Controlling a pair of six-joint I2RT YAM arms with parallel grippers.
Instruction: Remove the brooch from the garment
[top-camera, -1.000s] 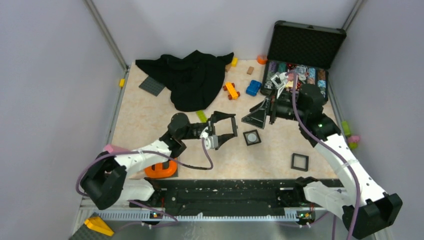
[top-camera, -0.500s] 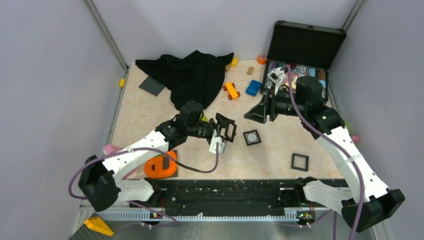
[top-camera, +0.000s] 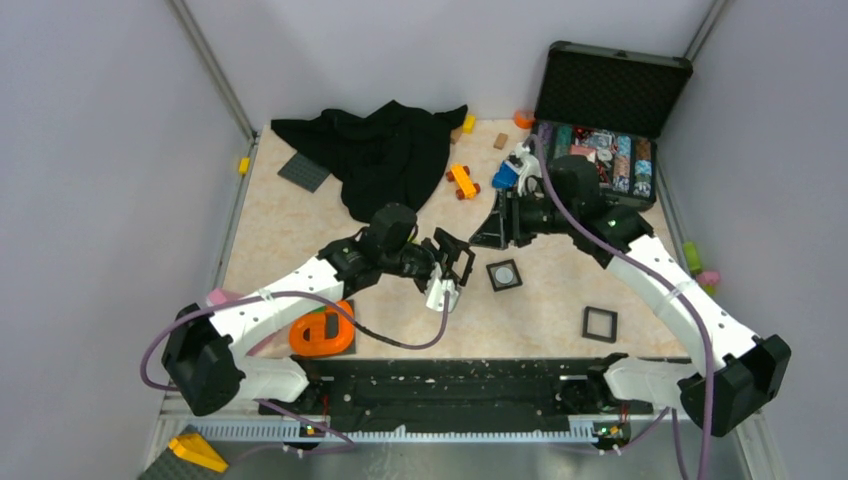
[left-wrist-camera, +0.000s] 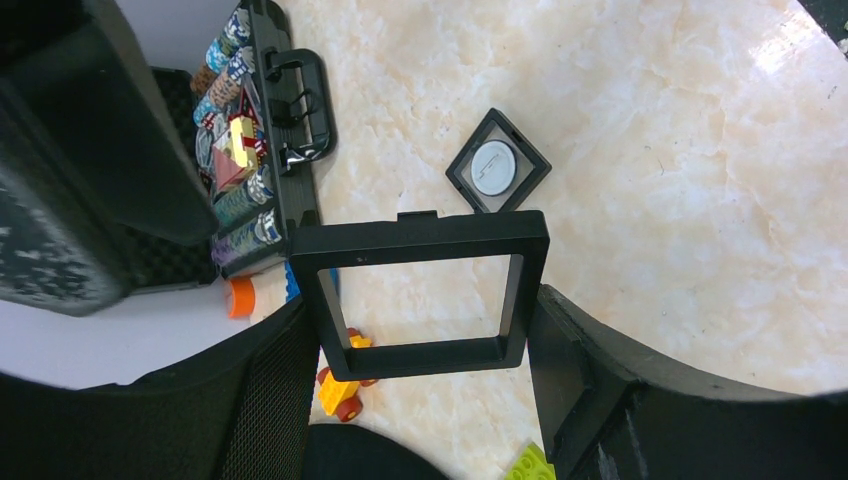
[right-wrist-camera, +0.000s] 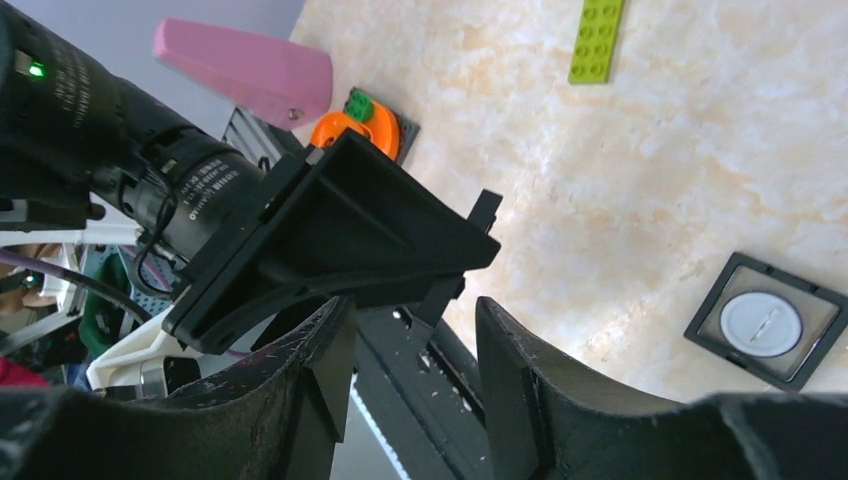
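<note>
brooch (top-camera: 504, 273) flat, left end effector (left-wrist-camera: 420, 330) clamps frame (left-wrist-camera: 420, 240), right end effector (right-wrist-camera: 410, 340) empty

Left arm (top-camera: 285, 305), right arm (top-camera: 690, 300): white links, black joints, black bases; purple cable (top-camera: 400, 346) trailing each.

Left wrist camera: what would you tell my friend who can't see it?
The left gripper holds an empty black square frame. Past it on the table lies the round white brooch in another frame, near an open case of poker chips.
</note>
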